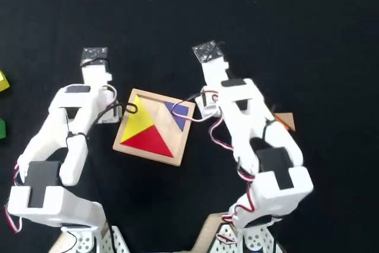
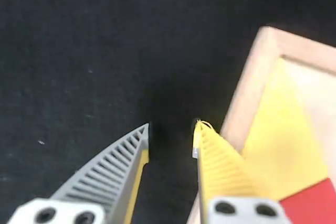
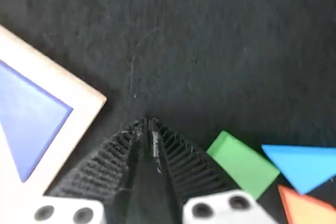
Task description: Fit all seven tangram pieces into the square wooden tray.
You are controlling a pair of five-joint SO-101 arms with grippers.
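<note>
The left gripper (image 2: 172, 128) is hanging just beside one corner of the square wooden tray (image 1: 173, 140), its jaws standing narrowly apart and holding nothing; the right gripper (image 3: 147, 126) is hanging off the opposite corner, jaws pressed together and empty. The tray is lying between the arms, carrying a yellow triangle (image 1: 139, 121), a red triangle (image 1: 151, 140) and a blue triangle (image 1: 177, 115), with bare wood showing beside them. A green piece (image 3: 241, 163), a light blue triangle (image 3: 304, 165) and an orange piece (image 3: 307, 208) are lying near the right gripper on the black cloth (image 1: 296, 39)

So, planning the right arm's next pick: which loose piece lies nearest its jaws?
The green piece, beside the jaws; the blue triangle and orange piece lie farther off.
</note>
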